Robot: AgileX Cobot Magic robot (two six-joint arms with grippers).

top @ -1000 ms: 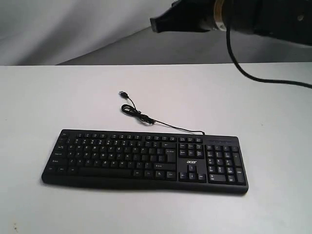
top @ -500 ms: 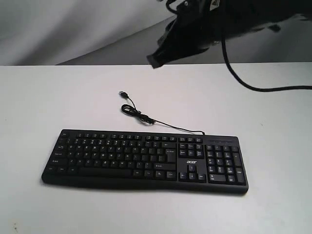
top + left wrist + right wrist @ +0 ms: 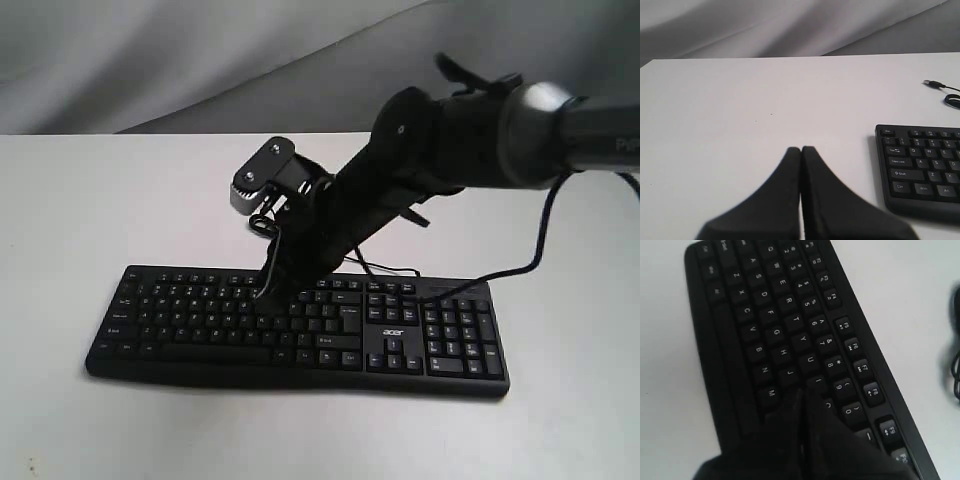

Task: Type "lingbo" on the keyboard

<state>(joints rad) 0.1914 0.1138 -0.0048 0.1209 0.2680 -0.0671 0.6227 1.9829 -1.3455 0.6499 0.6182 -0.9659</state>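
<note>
The long black keyboard [image 3: 200,325] lies on the white table, its thin cable [image 3: 385,268] running back behind the arm. My right arm reaches down across the middle of the exterior view. Its gripper [image 3: 262,292] is shut, with the tips still above the letter keys right of centre. In the right wrist view that gripper [image 3: 804,391] hovers over the keyboard [image 3: 765,325] just below the I key, between M and O; the key under the tips is hidden. My left gripper [image 3: 801,149] is shut and empty over bare table, left of the keyboard [image 3: 920,165].
The cable's USB plug [image 3: 932,83] and a small coil [image 3: 952,99] lie loose on the table behind the keyboard. The white table [image 3: 90,200] extends on all sides; a grey backdrop hangs behind it.
The right arm has swung down from high above the table's back to the keyboard, bringing its shut tips above the letter keys. The keyboard has not shifted.
</note>
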